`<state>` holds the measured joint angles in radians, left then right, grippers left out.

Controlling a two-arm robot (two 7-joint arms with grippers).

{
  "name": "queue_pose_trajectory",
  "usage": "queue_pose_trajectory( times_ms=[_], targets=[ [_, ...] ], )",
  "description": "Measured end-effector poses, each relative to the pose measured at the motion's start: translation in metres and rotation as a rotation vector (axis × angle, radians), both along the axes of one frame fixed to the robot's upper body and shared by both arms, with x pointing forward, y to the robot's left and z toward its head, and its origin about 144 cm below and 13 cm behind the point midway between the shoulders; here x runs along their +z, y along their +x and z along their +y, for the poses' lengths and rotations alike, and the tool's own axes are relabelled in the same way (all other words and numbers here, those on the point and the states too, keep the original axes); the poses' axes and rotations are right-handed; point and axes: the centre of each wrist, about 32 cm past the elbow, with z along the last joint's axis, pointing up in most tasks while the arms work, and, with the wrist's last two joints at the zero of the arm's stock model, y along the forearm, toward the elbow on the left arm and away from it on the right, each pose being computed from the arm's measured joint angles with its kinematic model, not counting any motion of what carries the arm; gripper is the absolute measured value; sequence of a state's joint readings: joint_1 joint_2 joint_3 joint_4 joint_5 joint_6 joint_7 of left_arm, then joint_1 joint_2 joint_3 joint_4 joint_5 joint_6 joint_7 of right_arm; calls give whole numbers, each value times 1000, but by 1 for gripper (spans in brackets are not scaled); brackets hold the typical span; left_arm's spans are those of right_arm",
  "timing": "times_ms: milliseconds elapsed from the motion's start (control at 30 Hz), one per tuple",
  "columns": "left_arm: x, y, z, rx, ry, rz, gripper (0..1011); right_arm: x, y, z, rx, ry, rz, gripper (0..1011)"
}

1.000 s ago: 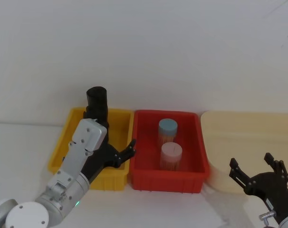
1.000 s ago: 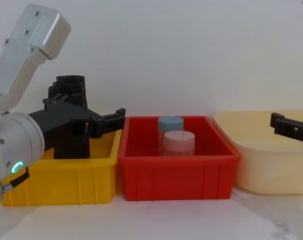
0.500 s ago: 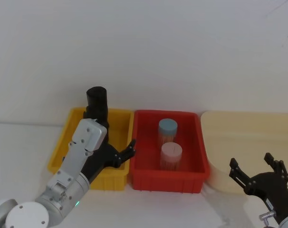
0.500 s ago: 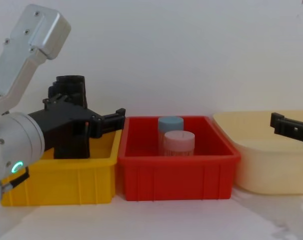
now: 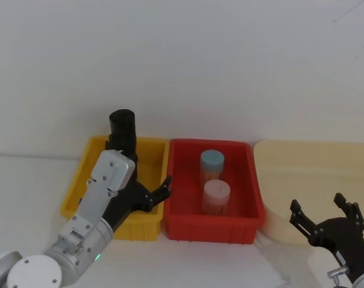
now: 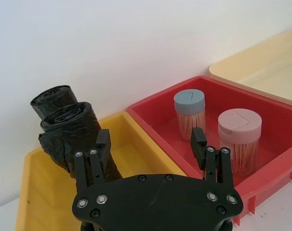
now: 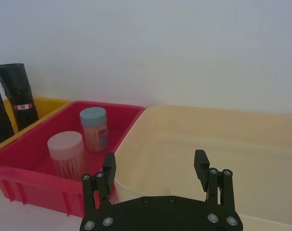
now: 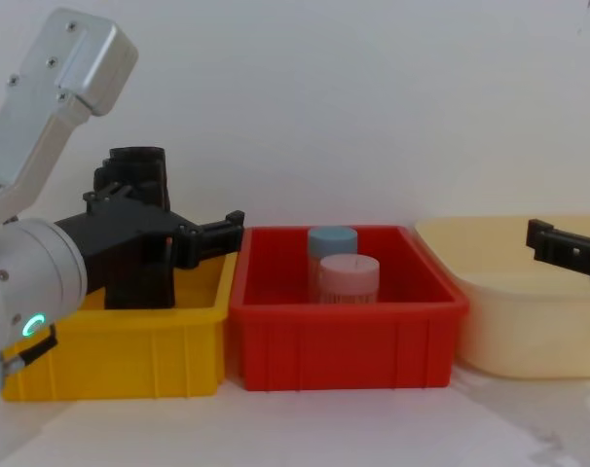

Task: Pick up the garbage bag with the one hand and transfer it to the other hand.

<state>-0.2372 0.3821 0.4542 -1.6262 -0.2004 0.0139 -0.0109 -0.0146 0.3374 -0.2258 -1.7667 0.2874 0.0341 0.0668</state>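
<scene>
While my left gripper (image 6: 151, 142), the long black two-finger one on the green-ringed arm, hangs over the yellow plastic bin (image 5: 74, 195) left of centre in the head frame, its fingers are spread wide with nothing between them. The garbage bag (image 6: 71, 126), a plain black wrinkled plastic roll, stands upright at the bin's far end, just outside one fingertip. Cannot tell whether they touch. A second black roll (image 7: 18, 86) stands close behind it.

Step in hand, as I judge it: the grasp. I should shift sideways until the plain roll sits between both fingers and close on its body below the crumpled top. Then lift straight up, clear of the neighbour and the bin wall, leaving one end free for the handover.

My right gripper (image 7: 154, 163), the matching black one, waits wide open over the cream plastic tub (image 5: 314, 162), lower right of the head frame.

Writing: small red-and-white sticker (image 7: 21, 107) on the second roll, print too small to read. Blue-lidded jar (image 5: 211, 162) and pink-lidded jar (image 5: 216, 193) in the red plastic bin (image 5: 209, 231): purplish label on the first, none seen on the second.
</scene>
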Motion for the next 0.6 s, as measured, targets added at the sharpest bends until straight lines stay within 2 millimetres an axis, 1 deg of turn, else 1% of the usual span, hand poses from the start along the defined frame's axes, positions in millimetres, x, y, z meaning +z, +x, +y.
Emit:
queue_pose_trajectory(
  times_ms=[333,600],
  targets=[
    [0,0,0,0,0,0,1001,2,-5,-5,21,-11,11,1000],
    [0,0,0,0,0,0,1001,8,-10,-10,92,-45,20,1000]
  ],
)
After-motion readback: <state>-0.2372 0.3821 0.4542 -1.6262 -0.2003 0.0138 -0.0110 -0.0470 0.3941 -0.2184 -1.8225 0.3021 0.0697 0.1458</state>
